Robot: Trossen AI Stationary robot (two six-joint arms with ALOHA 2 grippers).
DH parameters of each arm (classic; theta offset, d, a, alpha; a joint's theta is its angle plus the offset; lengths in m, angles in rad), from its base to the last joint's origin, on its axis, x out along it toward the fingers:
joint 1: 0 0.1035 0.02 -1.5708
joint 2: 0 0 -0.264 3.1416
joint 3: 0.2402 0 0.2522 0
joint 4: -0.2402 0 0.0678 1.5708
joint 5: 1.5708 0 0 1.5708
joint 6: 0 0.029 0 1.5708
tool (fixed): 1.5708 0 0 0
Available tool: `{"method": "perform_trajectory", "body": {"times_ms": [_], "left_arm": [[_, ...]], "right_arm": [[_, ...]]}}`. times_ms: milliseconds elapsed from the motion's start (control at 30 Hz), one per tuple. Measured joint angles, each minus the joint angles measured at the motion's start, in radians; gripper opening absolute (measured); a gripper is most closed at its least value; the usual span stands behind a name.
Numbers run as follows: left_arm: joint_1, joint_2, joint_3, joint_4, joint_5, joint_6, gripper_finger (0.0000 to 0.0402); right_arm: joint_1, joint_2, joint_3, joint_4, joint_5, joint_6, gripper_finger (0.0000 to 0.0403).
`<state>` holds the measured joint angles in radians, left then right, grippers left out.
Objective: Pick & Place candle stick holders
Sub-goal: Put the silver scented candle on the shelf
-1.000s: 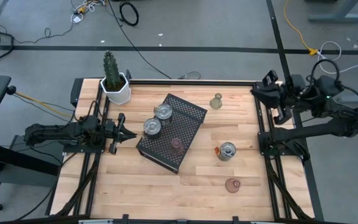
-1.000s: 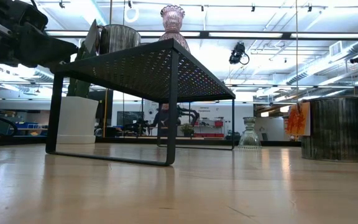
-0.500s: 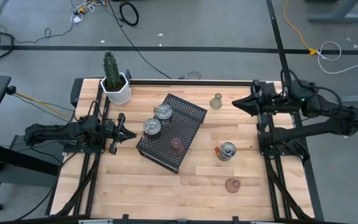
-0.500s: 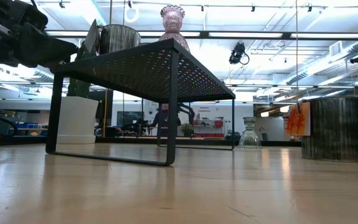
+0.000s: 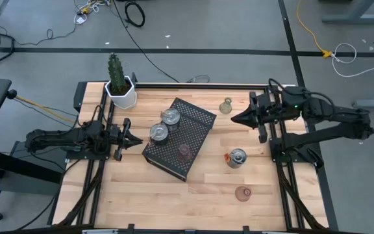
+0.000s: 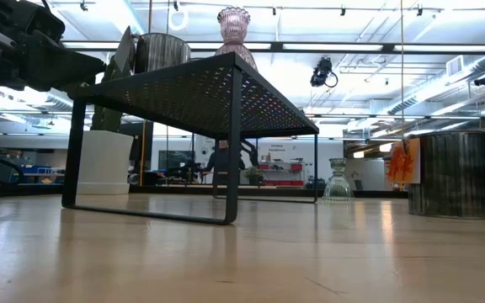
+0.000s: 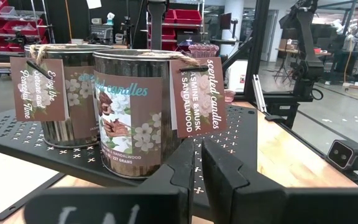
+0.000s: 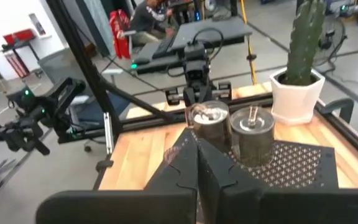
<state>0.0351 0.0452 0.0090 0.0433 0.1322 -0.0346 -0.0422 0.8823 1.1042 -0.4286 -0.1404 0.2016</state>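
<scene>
While the left gripper [image 5: 135, 141] stays closed beside the black tray [image 5: 200, 117], right gripper [image 5: 234, 118], closed, has swung inward.

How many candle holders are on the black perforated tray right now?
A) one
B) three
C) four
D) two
B: the high view shows two silver tins and one pinkish glass holder on the black tray; the other three stand on the table.

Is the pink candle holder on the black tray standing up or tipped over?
Standing up. The low view shows the pink holder upright on the black tray, its rim level at the top.
</scene>
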Motion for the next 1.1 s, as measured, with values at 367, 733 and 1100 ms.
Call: {"method": "perform_trajectory", "body": {"times_ms": [367,733,1100], "left_arm": [[0.0,0.0,0.0,0.002,0.0,0.0,0.0034],[0.0,0.0,0.0,0.003,0.0,0.0,0.0034],[0.0,0.0,0.0,0.003,0.0,0.0,0.0034]], "right_arm": [[0.0,0.079,0.0,-0.129,-0.033,0.032,0.0002],[0.003,0.135,0.0,-0.288,-0.034,0.052,0.0045],[0.063,0.158,0.0,-0.393,0.012,0.048,0.0102]]}}
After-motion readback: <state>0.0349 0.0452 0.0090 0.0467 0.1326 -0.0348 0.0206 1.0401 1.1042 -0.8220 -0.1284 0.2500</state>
